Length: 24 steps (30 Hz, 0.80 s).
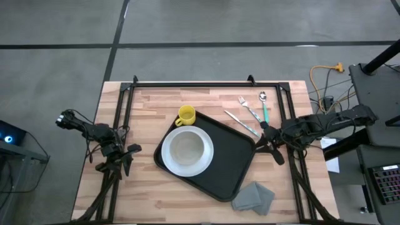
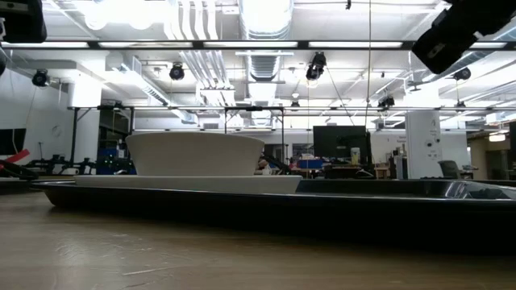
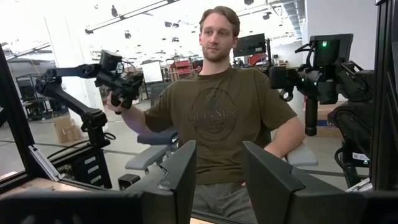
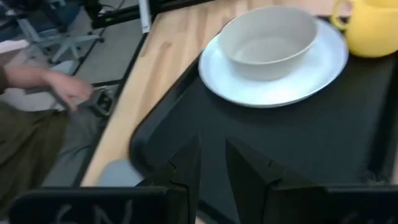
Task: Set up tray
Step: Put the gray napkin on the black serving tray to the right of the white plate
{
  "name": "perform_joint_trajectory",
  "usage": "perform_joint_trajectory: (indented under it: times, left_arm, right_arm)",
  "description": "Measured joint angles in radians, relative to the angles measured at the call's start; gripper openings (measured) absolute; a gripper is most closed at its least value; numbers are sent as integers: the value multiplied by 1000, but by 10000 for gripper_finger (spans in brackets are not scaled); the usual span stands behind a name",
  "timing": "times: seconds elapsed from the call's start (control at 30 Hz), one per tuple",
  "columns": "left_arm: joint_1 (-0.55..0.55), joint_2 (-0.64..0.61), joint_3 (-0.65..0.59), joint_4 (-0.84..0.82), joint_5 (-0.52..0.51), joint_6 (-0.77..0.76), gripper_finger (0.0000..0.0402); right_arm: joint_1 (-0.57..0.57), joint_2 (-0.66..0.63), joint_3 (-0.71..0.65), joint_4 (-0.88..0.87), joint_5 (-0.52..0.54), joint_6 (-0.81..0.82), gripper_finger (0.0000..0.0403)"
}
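The tray [image 1: 220,164] lay askew at the middle of the pale wooden worktop [image 1: 144,192], carrying a white plate [image 1: 203,164]. The right pincer [image 1: 267,141] hung slightly parted, empty, over its right rim. The left pincer [image 1: 125,157] waited open leftward. A seated person [image 3: 225,121] faced the worktop.

A white plate [image 1: 187,152] carries a pale bowl [image 1: 187,147]; a yellow mug [image 1: 185,115] stands just beside the plate's far edge; a fork [image 1: 248,108], a green-handled spoon [image 1: 264,105] and a knife [image 1: 240,122] lie on the wooden table [image 1: 150,103]; a folded grey napkin [image 1: 253,197] lies near the table's front edge; a person in an olive T-shirt [image 3: 224,118] sits beyond.
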Motion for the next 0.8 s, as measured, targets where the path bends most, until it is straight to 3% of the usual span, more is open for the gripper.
perform_joint_trajectory:
  times: [0.37,0.8]
  left_arm:
    - [0,0,0,0,0,0,112]
    - [0,0,0,0,0,0,112]
  right_arm:
    - [221,17,0,7,19,86,68]
    - [415,109,-2,29,118,180,68]
